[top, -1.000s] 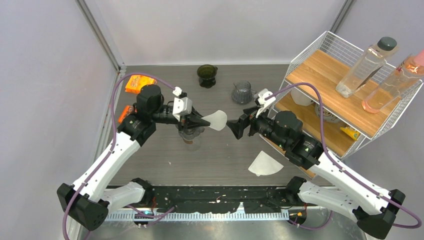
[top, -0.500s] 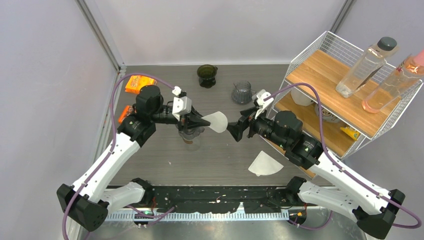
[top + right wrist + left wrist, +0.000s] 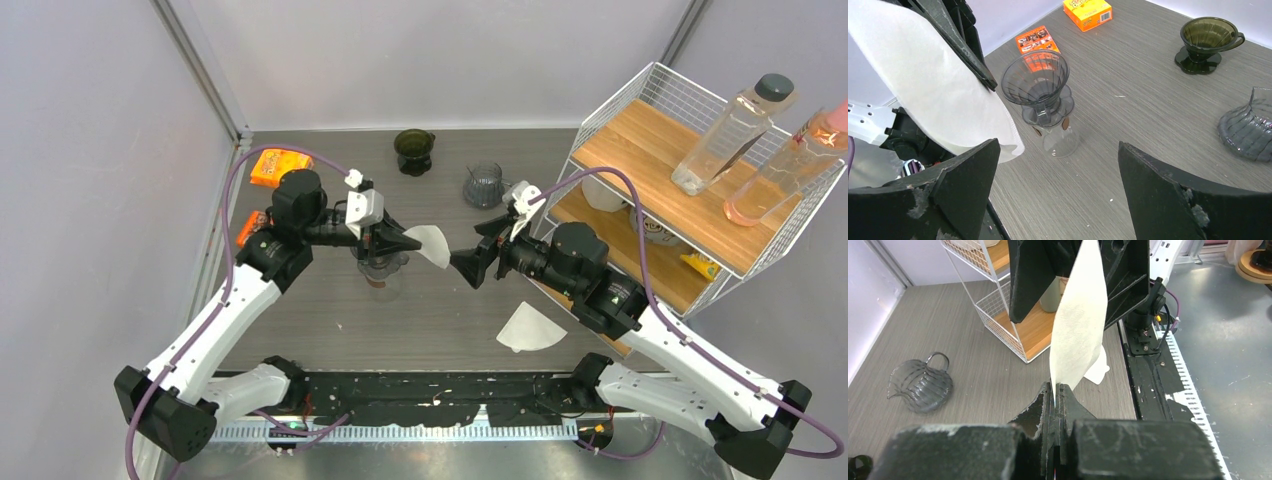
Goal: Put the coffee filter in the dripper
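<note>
My left gripper (image 3: pixel 408 240) is shut on a white paper coffee filter (image 3: pixel 434 243) and holds it in the air just right of the clear grey dripper (image 3: pixel 383 268), which sits on a glass carafe. In the left wrist view the filter (image 3: pixel 1079 320) rises from my closed fingertips (image 3: pixel 1054 390). My right gripper (image 3: pixel 470 264) is open and empty, facing the filter from the right, a short gap away. In the right wrist view the filter (image 3: pixel 928 85) hangs at upper left, beside the dripper (image 3: pixel 1035 80).
A second white filter (image 3: pixel 530 328) lies on the table near the front right. A dark dripper (image 3: pixel 414 150) and a glass server (image 3: pixel 484 184) stand at the back. Orange packets (image 3: pixel 280 166) lie at back left. A wire shelf (image 3: pixel 680 170) with bottles stands right.
My right gripper has moved slightly left and forward, closer to the filter. My left gripper with the filter has stayed in place.
</note>
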You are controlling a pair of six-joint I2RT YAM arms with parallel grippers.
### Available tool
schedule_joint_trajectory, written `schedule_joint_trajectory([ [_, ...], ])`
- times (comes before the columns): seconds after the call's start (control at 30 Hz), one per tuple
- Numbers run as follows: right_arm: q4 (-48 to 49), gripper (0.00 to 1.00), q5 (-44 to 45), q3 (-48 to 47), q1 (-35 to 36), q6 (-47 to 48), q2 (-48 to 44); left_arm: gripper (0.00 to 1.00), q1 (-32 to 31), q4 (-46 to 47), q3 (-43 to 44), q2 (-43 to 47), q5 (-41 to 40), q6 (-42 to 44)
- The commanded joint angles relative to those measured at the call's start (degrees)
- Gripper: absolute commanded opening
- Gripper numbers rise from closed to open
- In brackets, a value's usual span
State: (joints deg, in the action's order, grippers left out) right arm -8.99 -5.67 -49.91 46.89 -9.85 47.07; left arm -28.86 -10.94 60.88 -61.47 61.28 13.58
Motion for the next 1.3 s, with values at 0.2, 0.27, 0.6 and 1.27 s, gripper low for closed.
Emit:
schedule_joint_trajectory([
  [0.2, 4.5, 0.96, 8.5, 0.34, -0.14, -2.63, -1.11, 0.0, 0.17, 9.18, -0.44, -0.81, -0.9, -9.83],
  [0.27, 5.64, 0.96, 9.7, 1.13, -0.11, -3.27, -1.22, 0.0, 0.14, 11.8, -0.82, -1.21, -1.0, -12.97],
  [0.6, 8.63, 0.95, 9.09, 3.31, -0.13, -4.72, -2.27, 0.0, 0.17, 15.21, -0.93, -2.63, -2.11, -18.94],
  [1.27, 21.07, 0.96, 0.25, 4.02, -0.15, -5.92, -0.39, 0.0, 0.12, 18.36, -2.63, -2.8, 2.89, -21.91],
])
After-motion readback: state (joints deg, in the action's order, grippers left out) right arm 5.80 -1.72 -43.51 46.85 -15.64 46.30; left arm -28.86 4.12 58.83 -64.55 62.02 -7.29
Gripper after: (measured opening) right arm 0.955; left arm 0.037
